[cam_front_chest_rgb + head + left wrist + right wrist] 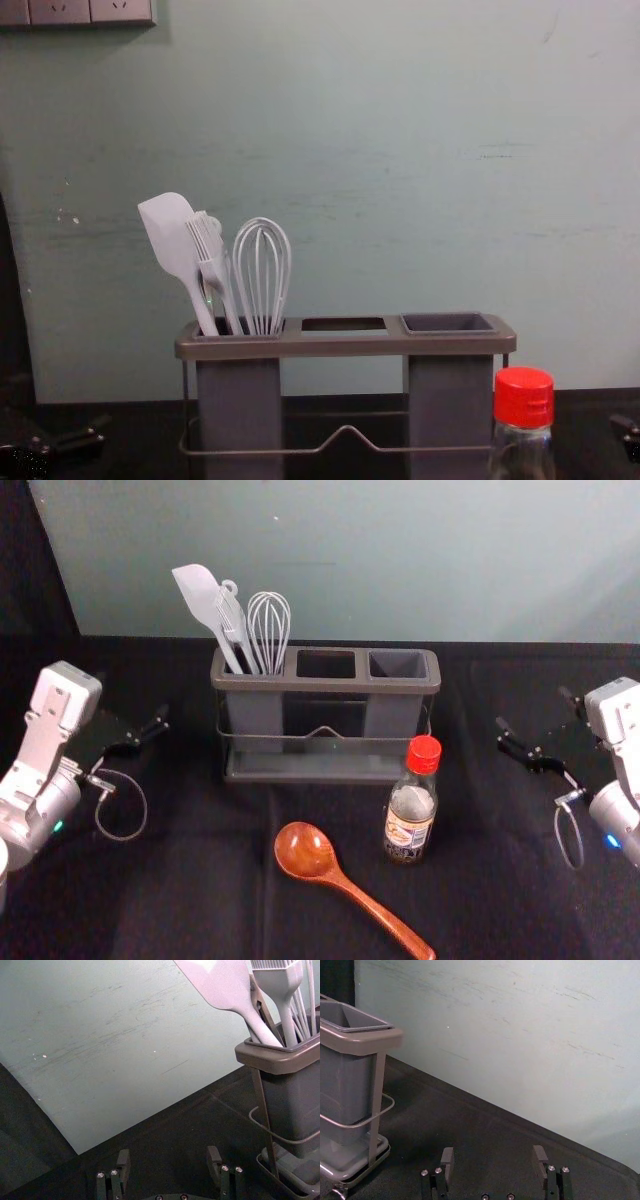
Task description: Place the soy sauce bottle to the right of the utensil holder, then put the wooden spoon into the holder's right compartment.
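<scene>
soy sauce bottle (409,825) upright on the desk (200,880), in front of the utensil holder's (325,685) right end. wooden spoon (307,852) lying nearer, bowl left of bottle, handle slanting near-right. whisk (269,630) and spatula (205,605) in left compartment; middle and right ones vacant. left end effector (135,702) left of holder, right end effector (533,708) right of it, both spread, nothing between.

place: prob a lab or test bench, i can't tell 4 sure
bench top: blk cloth (200,890) w/ creases, spread in front of me
wall: plain, pale wall (400,570), w/ scuffs (505,156)
power: wall sockets (60,12), upper l corner of my chest view
kitchen bits: utensil holder (300,685), sauce btl (410,825), wooden spoon (305,850), laid out on the cloth btwn my 2 arms
</scene>
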`<move>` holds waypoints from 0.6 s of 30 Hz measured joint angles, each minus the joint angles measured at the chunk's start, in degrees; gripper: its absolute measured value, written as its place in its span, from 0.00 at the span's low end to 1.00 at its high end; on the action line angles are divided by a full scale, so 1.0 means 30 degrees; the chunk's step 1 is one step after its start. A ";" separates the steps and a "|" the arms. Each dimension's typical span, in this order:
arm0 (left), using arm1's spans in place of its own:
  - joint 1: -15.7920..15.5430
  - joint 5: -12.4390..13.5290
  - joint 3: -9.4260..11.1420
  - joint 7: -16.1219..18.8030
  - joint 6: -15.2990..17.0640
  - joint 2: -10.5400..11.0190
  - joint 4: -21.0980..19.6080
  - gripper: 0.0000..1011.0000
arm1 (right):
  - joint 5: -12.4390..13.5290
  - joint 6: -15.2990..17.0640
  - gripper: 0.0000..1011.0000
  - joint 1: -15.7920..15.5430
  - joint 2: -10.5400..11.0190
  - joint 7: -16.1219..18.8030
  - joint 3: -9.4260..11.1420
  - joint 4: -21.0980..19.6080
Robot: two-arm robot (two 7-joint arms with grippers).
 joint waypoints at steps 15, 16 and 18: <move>0.0001 0.0000 -0.0001 0.0000 0.0000 0.0000 0.0000 0.99 | 0.0000 -0.0001 0.99 0.0001 0.0000 0.0000 -0.0001 0.0000; 0.0002 0.0000 0.0000 0.0001 0.0000 0.0000 0.0000 0.99 | 0.0000 -0.0001 0.99 0.0001 0.0000 0.0000 -0.0001 0.0000; 0.0000 0.0001 -0.0001 0.0001 0.0000 -0.0001 0.0000 0.99 | 0.0000 -0.0001 0.99 0.0001 0.0000 0.0000 -0.0001 0.0001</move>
